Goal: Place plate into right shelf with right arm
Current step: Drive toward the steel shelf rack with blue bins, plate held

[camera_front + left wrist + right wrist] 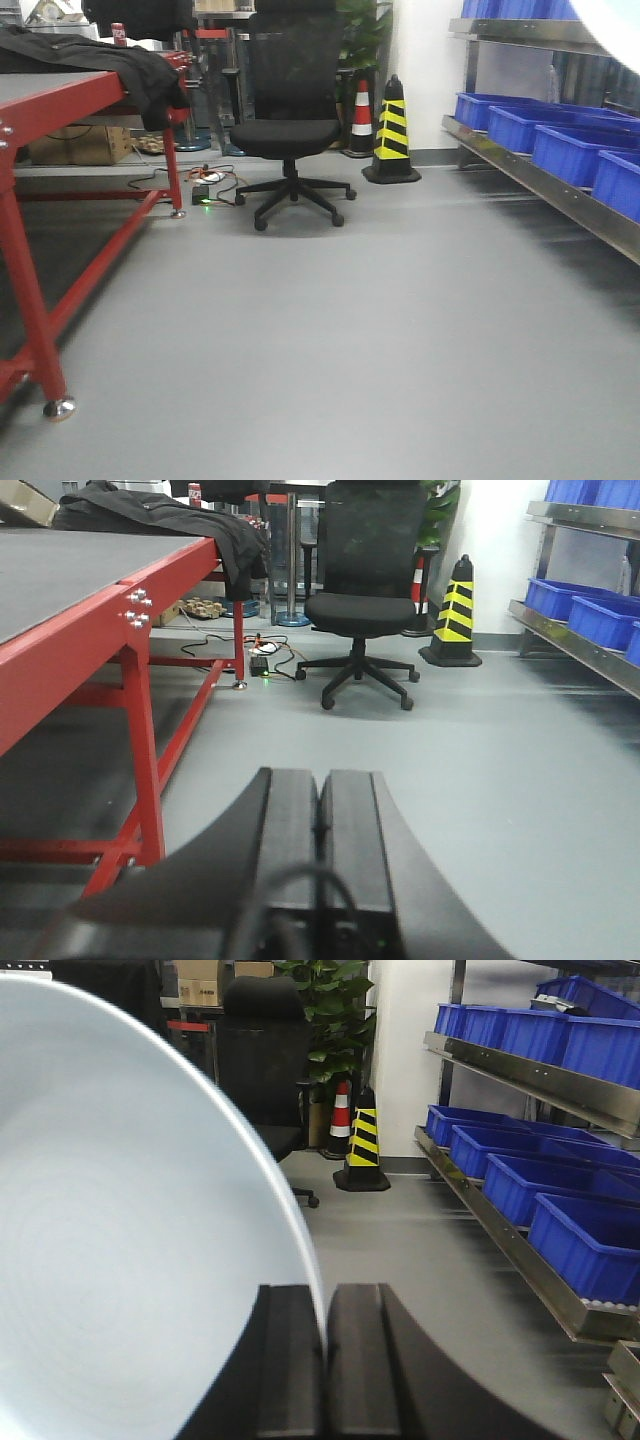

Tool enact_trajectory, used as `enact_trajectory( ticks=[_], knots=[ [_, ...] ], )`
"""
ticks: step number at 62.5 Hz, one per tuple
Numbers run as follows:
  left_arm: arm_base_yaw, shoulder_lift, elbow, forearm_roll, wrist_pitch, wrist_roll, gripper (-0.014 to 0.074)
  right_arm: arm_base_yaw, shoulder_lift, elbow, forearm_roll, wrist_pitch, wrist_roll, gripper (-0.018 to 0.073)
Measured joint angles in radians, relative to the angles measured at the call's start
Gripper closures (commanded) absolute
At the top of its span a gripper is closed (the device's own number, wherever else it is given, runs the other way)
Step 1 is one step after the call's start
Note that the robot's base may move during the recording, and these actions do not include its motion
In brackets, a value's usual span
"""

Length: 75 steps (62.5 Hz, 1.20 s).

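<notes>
Grey floor (400, 330) is running beside the shelf (540, 1260) holding bins (590, 1240); right end effector (326, 1360) is clamping the plate (120, 1260) rim, plate standing on edge; left end effector (320, 830) is sitting closed, empty

Table (50, 95) left, right shelf (520, 170) opposite holding bins (570, 150), chair (290, 135) far between.

No text is reading clearly anywhere; the red can (118, 33) is possibly carrying white lettering, too blurred to make out, while the cardboard box (80, 145), blue bins (590, 1245) and yellow-black cone (391, 135) are showing no legible marks.
</notes>
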<state>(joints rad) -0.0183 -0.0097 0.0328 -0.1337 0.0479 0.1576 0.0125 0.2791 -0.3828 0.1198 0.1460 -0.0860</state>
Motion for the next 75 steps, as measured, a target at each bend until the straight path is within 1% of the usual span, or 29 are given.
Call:
enact_trajectory(
  ticks=[75],
  knots=[
    [0.000,0.000,0.000,0.000,0.000,0.000,0.0724,0.000,0.000,0.000,0.000,0.000,0.000,0.0505]
  ],
)
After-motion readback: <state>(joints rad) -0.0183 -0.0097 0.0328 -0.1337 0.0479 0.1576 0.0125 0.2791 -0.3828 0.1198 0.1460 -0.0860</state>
